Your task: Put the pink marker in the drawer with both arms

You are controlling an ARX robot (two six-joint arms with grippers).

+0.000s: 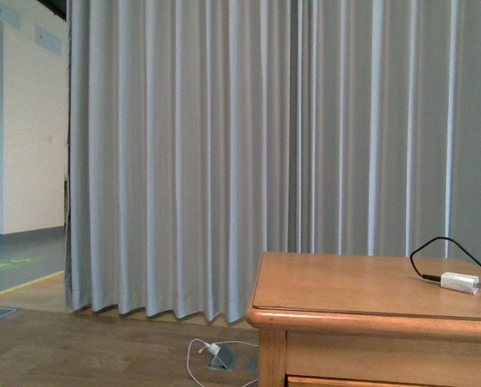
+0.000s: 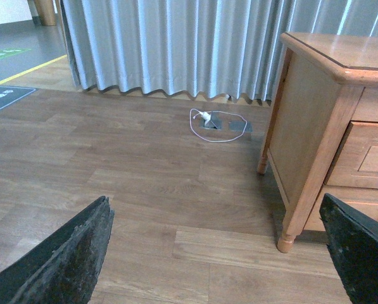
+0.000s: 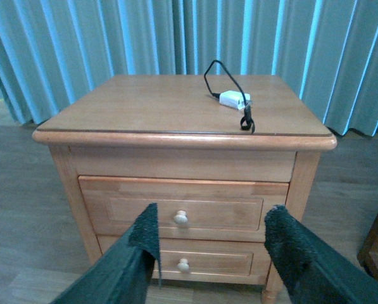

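- Right gripper (image 3: 211, 244): fingers spread wide, nothing between them, hanging in front of the cabinet (image 3: 176, 120) and facing its two drawer fronts.
- Left gripper (image 2: 217, 253): also wide apart and empty, aimed at bare wood floor (image 2: 113, 164) beside the cabinet's left side.
- Drawer (image 3: 176, 206): the taller, upper front with round knob (image 3: 180, 218); fully closed. Shallower drawer (image 3: 185, 259) below, smaller knob, also closed.
- Pink marker: not visible in any view. Cabinet top carries only a white charger plug (image 3: 234, 99) with black cable (image 3: 223, 79).
- Task looks unstarted: neither pull nor pick done.
- Risk: wrong knob. The two knobs sit stacked close together; a low approach would catch the shallower drawer.
- Risk: grabbing the charger plug in place of the marker, since nothing else small is in sight.
- Risk: cable loop sits near the front edge and could snag a finger reaching across the top.
- Risk: light cabinet on legs could slide or tip toward the arm if the drawer sticks.
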